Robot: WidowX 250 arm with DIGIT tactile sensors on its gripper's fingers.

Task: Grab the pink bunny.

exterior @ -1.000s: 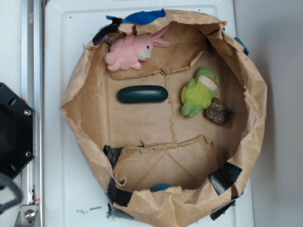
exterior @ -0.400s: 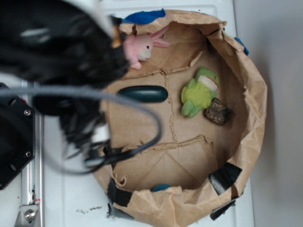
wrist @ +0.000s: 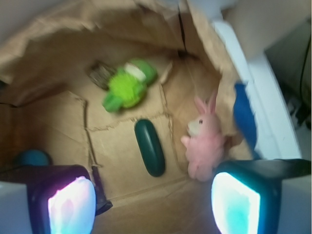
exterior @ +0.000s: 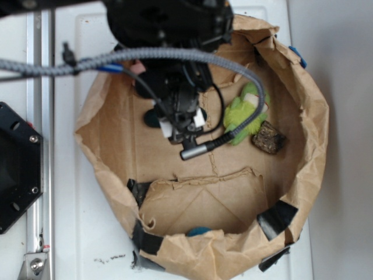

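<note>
Pink bunny beside the paper wall, pincer spread wide above.

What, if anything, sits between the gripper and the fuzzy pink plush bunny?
Nothing visible. In the wrist view the pink plush bunny lies against the paper wall, just ahead of the open gripper; the dark green oblong object lies beside it, apart.
</note>
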